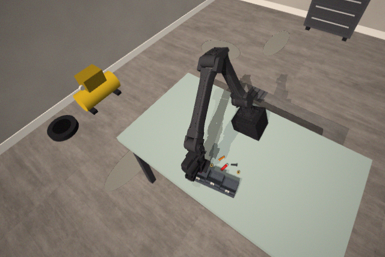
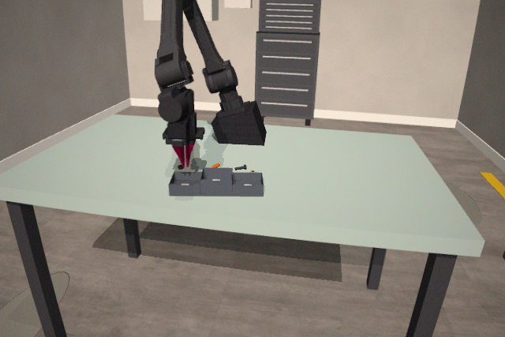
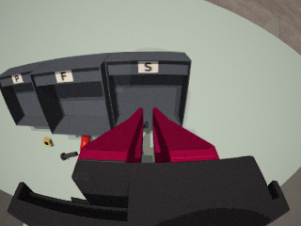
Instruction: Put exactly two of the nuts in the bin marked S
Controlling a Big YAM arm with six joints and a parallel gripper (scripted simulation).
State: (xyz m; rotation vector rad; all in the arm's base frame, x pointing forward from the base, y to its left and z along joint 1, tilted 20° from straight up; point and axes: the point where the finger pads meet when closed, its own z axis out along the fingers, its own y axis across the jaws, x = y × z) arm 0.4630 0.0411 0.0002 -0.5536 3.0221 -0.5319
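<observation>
My gripper (image 2: 185, 166) (image 3: 148, 114) is shut to a narrow gap, with no thing seen held between its tips. It points down over the back part of the bin marked S (image 2: 185, 191) (image 3: 136, 94). A small dark patch shows between the fingers in the wrist view; I cannot tell what it is. One brass nut (image 1: 211, 165) lies behind the bins, near the gripper. Another brass nut (image 1: 238, 171) (image 2: 252, 171) (image 3: 47, 141) lies behind bin P. A black nut (image 2: 181, 166) lies on the table behind bin S, beside the fingertips in that view.
Bin F (image 2: 215, 187) (image 3: 80, 107) and bin P (image 2: 247, 191) (image 3: 28, 101) stand in a row with bin S. Behind them lie a red cylinder (image 1: 224, 167) (image 3: 85, 142), an orange piece (image 1: 221, 157) (image 2: 215, 165) and a dark bolt (image 1: 234, 164) (image 2: 241, 167) (image 3: 69, 155).
</observation>
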